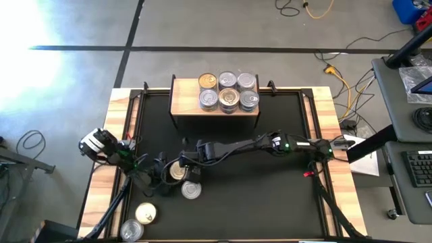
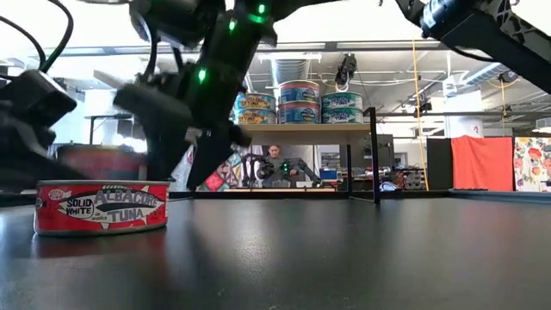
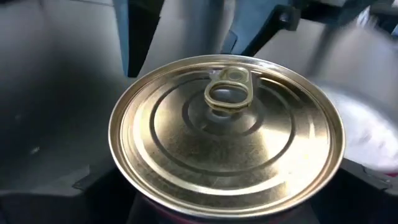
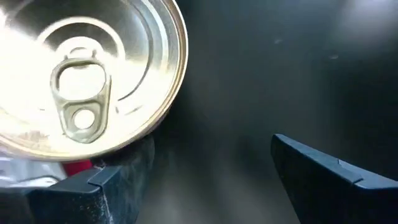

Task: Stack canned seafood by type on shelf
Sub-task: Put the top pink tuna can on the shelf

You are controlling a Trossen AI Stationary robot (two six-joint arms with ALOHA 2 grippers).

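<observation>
Left wrist view shows the gold-lidded round tin in the air above the black desk right under the left tool, though I cannot tell whether that tool clamps it. The right tool hangs released with one finger just beside the same tin, far from the light-wood shelf. With both tools crowding one tin, they could clash or knock it into the silver-lidded tin nearby. The red-labelled tin reads "SOLID WHITE ALBACORE TUNA".
</observation>
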